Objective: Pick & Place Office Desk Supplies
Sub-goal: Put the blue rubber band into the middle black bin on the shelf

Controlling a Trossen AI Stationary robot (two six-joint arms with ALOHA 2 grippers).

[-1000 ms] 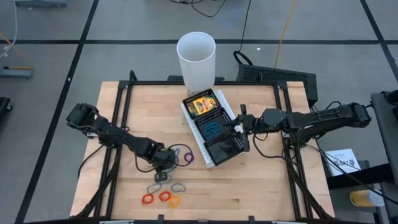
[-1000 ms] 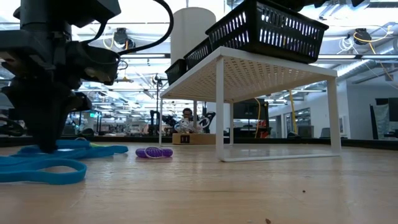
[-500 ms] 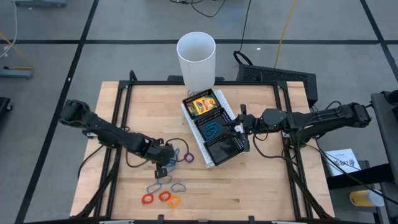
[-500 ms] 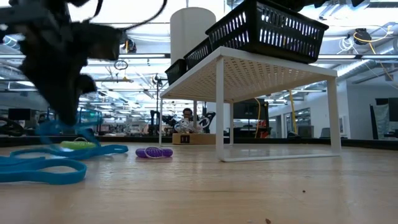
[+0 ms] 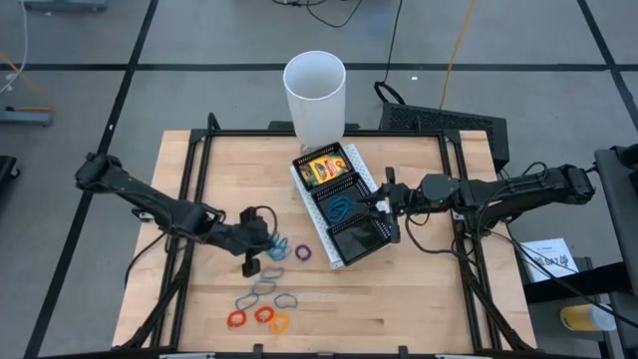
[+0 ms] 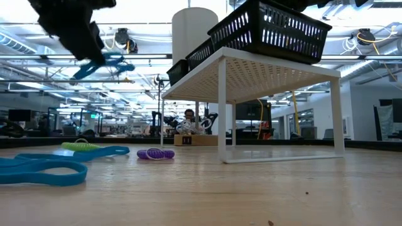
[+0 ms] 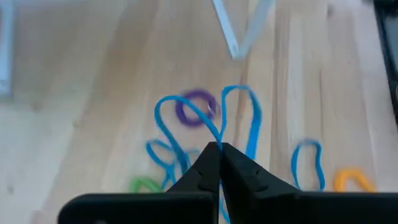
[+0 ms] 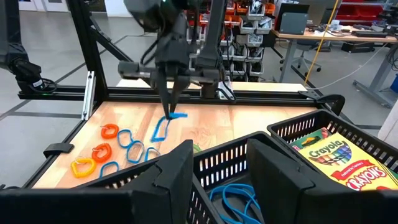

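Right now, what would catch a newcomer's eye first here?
The left tool, shut on a blue rubber band, holds it in the air above the table's left half. Right of it, a black mesh tray sits on a white riser, with the right tool at its edge.

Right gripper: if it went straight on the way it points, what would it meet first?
The right gripper already sits at the black tray; its rim comes first, then probably the blue bands inside, though depth is unclear.
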